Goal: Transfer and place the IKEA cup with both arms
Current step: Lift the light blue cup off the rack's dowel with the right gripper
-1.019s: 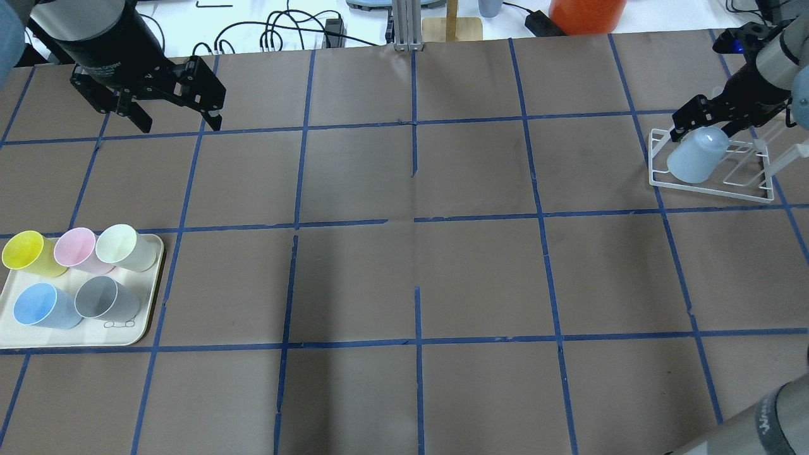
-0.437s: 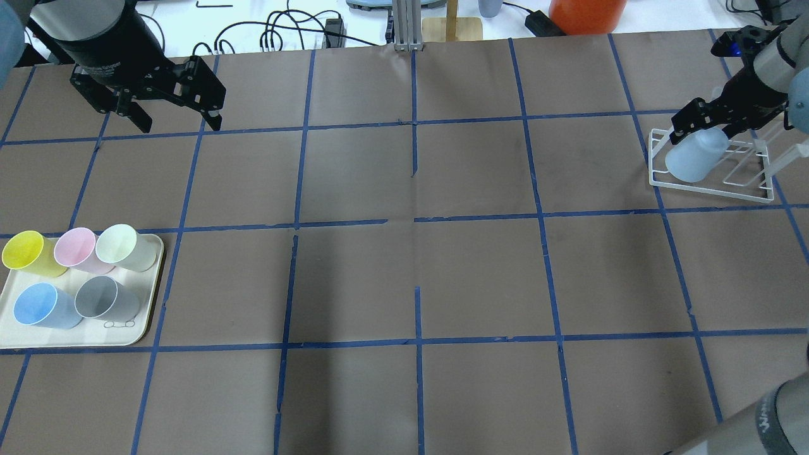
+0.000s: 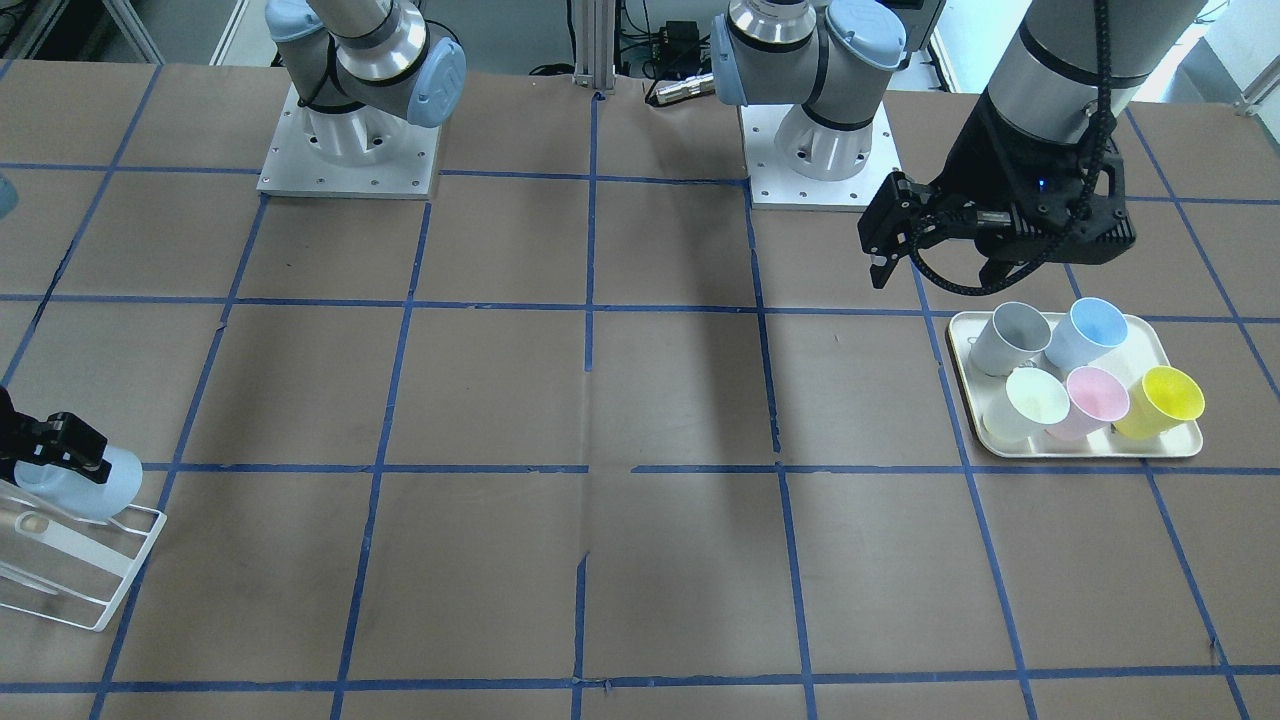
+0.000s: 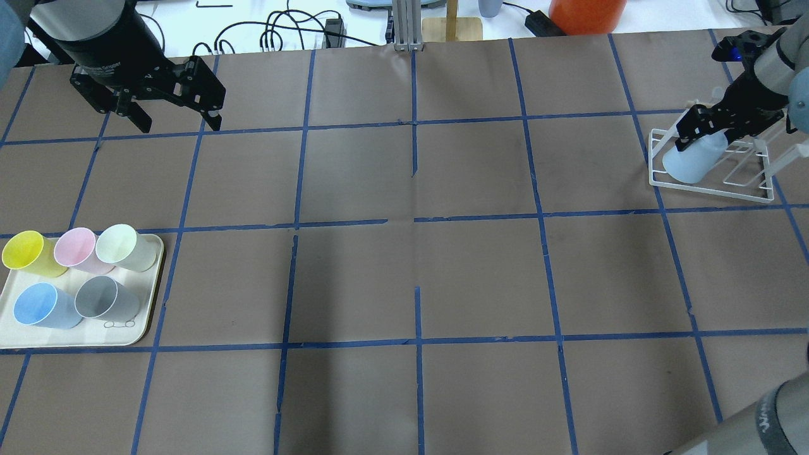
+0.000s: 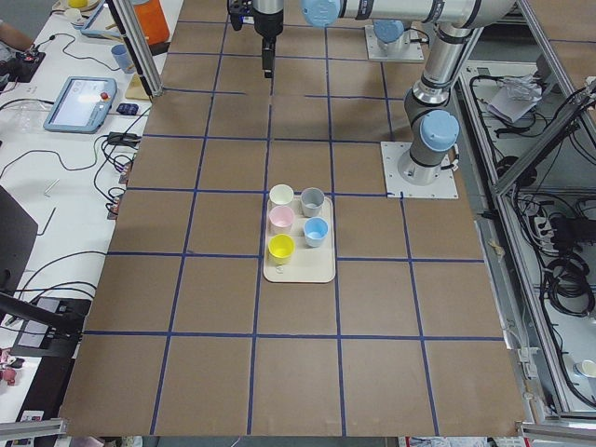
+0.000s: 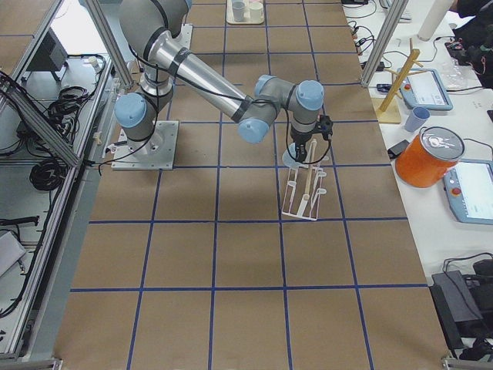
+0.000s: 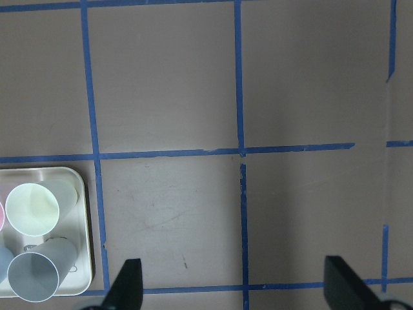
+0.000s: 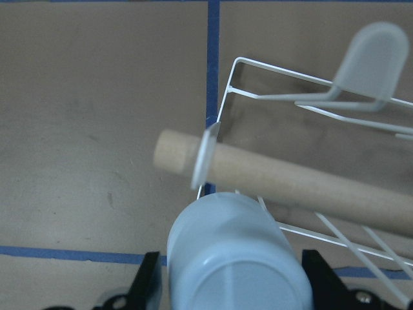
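The IKEA cup (image 4: 692,161) looks like thin moulded plastic: probably very light, stiff enough to keep its shape, smooth and tapered, so a squeeze near the narrow base could slide off it. It is best taken across the side wall, a little up from the closed end. It sits mouth-down and tilted on the white wire rack (image 4: 714,186), its closed end towards the palm of the right gripper (image 8: 232,287). That gripper's jaws stand one on each side of the cup, very close to its wall. Whether they press on it I cannot tell. The left gripper (image 4: 178,120) hangs spread wide and empty over bare table, with a tray (image 4: 126,332) of other cups off to one side below it.
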You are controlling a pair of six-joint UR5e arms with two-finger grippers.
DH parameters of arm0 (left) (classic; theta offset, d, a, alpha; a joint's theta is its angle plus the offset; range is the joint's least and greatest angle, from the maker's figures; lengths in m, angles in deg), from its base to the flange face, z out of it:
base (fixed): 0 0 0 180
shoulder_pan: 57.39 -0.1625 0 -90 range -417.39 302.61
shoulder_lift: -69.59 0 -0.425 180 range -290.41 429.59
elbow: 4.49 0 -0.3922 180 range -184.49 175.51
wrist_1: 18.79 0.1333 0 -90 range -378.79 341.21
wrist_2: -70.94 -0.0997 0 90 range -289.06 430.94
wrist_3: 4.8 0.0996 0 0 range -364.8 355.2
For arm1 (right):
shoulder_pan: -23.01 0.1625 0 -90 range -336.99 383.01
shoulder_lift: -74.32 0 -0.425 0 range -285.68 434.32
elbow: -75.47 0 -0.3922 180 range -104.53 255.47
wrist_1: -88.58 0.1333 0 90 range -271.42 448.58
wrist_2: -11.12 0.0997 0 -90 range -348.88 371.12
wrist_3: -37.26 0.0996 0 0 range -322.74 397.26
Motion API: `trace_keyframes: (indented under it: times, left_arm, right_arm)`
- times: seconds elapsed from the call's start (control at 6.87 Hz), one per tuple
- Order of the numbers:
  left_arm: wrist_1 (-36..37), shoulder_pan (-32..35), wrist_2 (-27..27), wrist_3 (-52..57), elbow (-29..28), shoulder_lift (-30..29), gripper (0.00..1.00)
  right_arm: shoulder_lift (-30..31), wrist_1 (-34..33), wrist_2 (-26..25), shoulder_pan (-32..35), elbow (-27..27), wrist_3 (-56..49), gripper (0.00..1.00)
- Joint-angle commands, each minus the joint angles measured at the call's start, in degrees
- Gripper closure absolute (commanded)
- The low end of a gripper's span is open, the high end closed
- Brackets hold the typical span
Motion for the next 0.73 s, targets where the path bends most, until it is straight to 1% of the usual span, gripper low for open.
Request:
trace_keyframes:
  times: [0.0, 0.15, 0.29, 0.44, 0.58]
  left_arm:
    - [0.0, 0.0, 0.0, 0.0, 0.0, 0.0, 0.00]
    - [0.0, 0.0, 0.1, 0.0, 0.0, 0.0, 0.00]
    - [0.0, 0.0, 0.2, 0.0, -0.1, 0.0, 0.00]
    - [0.0, -0.1, 0.0, 0.0, -0.1, 0.1, 0.00]
    - [0.0, -0.2, 0.3, 0.0, -0.4, -0.1, 0.00]
  right_arm:
    - [0.2, 1.1, -0.4, 0.0, 0.3, 0.1, 0.67]
    - [0.8, 1.9, -0.4, 0.0, 0.4, 0.2, 0.68]
    - [1.0, 3.9, -0.4, 0.0, 1.3, 0.1, 0.74]
    - [1.4, 8.0, -0.4, 0.0, 3.7, 0.1, 0.74]
    - [2.8, 13.5, -0.5, 0.0, 6.1, 0.1, 0.75]
